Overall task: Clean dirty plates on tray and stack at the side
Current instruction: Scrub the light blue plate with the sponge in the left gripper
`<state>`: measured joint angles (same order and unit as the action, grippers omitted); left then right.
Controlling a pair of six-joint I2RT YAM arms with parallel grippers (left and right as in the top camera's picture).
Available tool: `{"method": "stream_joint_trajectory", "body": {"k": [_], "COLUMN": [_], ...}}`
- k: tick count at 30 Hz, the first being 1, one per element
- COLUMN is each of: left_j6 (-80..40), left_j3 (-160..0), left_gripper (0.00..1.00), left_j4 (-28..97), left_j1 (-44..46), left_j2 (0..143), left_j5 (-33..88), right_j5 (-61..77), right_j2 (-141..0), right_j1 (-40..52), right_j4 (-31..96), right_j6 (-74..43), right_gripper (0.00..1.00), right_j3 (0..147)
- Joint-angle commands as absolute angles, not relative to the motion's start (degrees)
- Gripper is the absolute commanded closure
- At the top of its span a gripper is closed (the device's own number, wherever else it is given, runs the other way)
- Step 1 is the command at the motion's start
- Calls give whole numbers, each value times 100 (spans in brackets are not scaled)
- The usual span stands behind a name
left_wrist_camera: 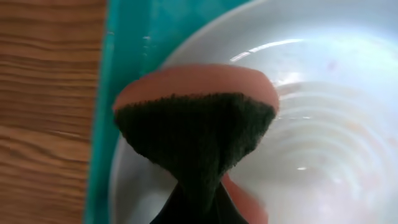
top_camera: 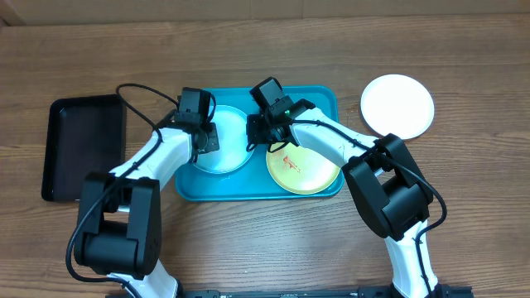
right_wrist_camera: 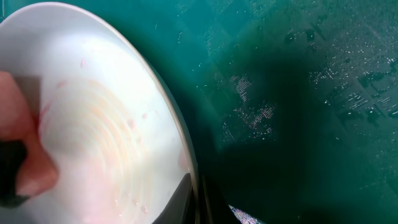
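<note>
Pinches a green-backed sponge (left_wrist_camera: 196, 124) in the left fingers (top_camera: 206, 138), right over the light blue plate (top_camera: 228, 155). Clamps that plate's rim between the right fingers (top_camera: 255, 132). Beneath both, the turquoise tray (top_camera: 323, 99); beside the right fingers in it, the red-smeared yellow-green plate (top_camera: 308, 171). Farther out past the right fingers, on the desk (top_camera: 265, 240), the white plate (top_camera: 397, 105).

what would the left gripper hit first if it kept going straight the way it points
The light blue plate: the sponge it grips faces the plate's inner surface, probably touching, though depth is unclear.
</note>
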<state>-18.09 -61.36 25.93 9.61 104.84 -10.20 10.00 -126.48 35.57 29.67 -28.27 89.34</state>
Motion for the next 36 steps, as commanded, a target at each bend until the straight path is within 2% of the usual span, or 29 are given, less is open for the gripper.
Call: {"method": "stream_joint_trajectory", "body": {"k": [1,5,10,13,25,27,28,29,30,32,36], "left_j6": [-1538,-1603,-2491,-2836,-2661,-2661,-2659,-2659,-2652,-2460,-2429], "left_j3": [-6672,-7072,-7067,-7067,-7067,-7067,-7067,-7067,-7067,-7067,-7179], "left_gripper": [96,96,96,96,93,88,83,72,66,61,68], "left_j4": [2897,3094,2751,2932,3280,3273,3273,3275,3277,3280,3345], "left_j1": [904,904,904,904,775,740,735,727,714,703,683], "left_j2": [10595,10595,10746,10956,11542,11539,11539,11539,11539,11539,11537], "left_j5": [-1400,-692,1100,1623,1610,1612,1608,1594,1573,1422,932], "right_j5": [904,904,908,908,908,908,908,908,908,908,908], "right_j2": [-12623,-12623,-12623,-12623,-12623,-12623,-12623,-12623,-12623,-12623,-12623], "right_j1": [3594,3594,3594,3594,3594,3594,3594,3594,3594,3594,3594], "right_j4": [3076,3072,2989,2995,3063,3081,3083,3081,3081,3081,3131], "right_j6": [-2786,-2786,-2790,-2790,-2790,-2788,-2790,-2790,-2790,-2790,-2788], "right_gripper": [96,96,96,96,96,96,96,96,96,96,96], "right_j3": [8879,8879,8879,8879,8879,8879,8879,8879,8879,8879,8879]}}
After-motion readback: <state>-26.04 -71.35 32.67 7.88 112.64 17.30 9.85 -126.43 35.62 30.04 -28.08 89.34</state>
